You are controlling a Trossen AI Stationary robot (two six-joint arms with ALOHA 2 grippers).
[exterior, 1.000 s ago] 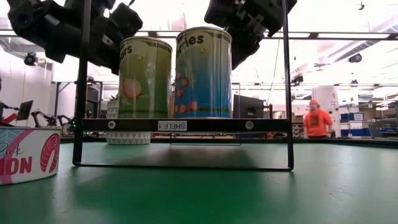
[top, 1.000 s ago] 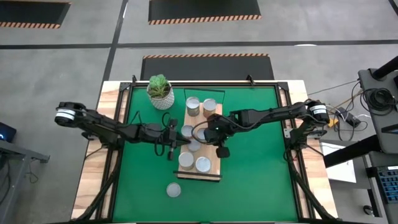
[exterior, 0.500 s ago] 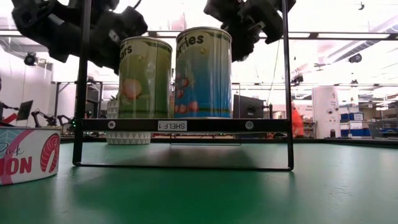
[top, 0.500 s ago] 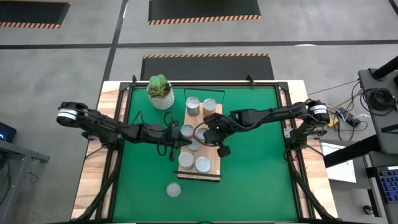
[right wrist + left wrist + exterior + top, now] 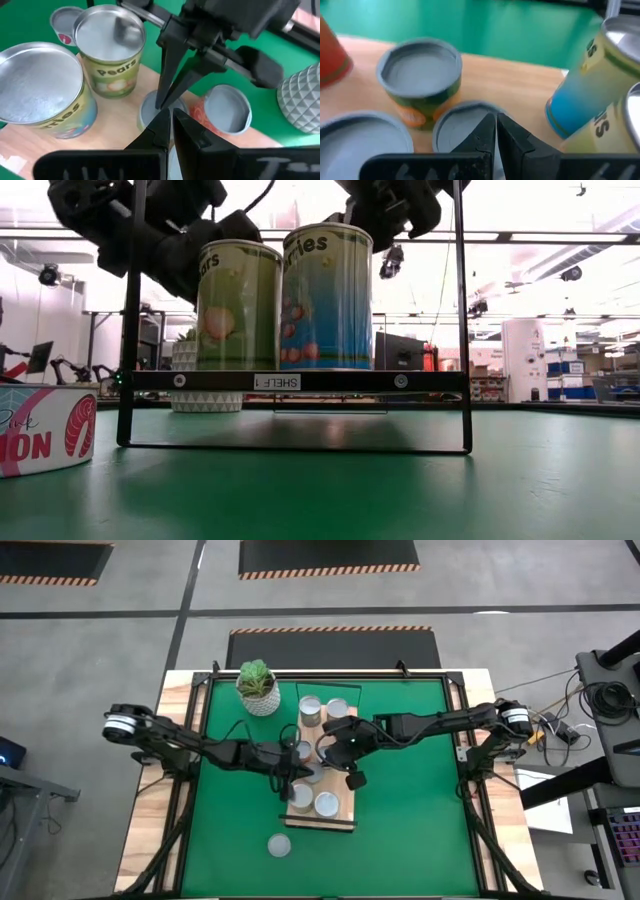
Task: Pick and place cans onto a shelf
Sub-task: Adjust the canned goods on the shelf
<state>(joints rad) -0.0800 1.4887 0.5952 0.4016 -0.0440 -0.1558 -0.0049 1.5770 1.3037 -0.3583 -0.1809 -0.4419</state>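
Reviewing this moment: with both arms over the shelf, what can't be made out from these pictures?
- High view: the cans in the middle of the shelf are covered by the left gripper and right gripper, so a full count fails.
- Low view: the pears can and blue can block everything behind them.
- Left wrist view: the red can is cut off by the edge.
- Both wrist views: whether either shut fingertip touches the low grey can.

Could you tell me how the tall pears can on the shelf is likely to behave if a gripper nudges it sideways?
The pears can stands upright and taller than it is wide, so a push near its top would probably tip it rather than slide it. Its smooth round side looks slippery and, once down, apt to roll. It stands beside the blue-labelled can on the shelf, so it might knock that.
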